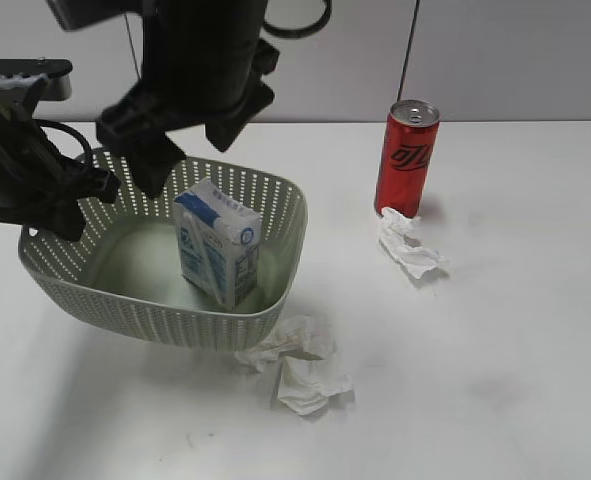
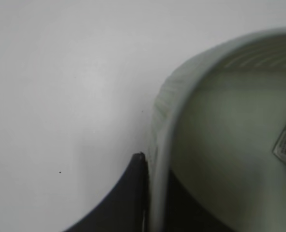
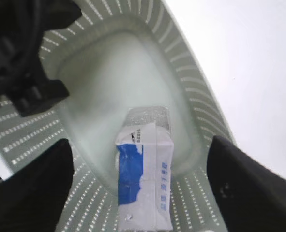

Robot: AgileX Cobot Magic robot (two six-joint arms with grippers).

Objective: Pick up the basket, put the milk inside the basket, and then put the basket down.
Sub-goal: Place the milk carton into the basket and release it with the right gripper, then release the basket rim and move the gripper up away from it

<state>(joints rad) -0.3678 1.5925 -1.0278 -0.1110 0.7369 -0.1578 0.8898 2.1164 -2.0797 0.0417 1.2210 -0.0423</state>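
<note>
The sage-green basket point(image 1: 145, 310) hangs tilted above the table, its left rim pinched in my left gripper point(image 1: 60, 205). In the left wrist view the basket wall point(image 2: 159, 159) runs between the two dark fingers point(image 2: 155, 193). The white-and-blue milk carton point(image 1: 218, 242) stands inside the basket. My right gripper point(image 1: 190, 140) is above the basket's back, open and empty. In the right wrist view its fingers point(image 3: 140, 193) spread wide on either side of the milk carton point(image 3: 143, 183), not touching it, with the basket floor point(image 3: 104, 72) below.
A tall red soda can point(image 1: 406, 158) stands at the back right. A crumpled white tissue point(image 1: 407, 243) lies in front of the can. Another crumpled tissue point(image 1: 300, 365) lies on the white table just in front of the basket's right corner.
</note>
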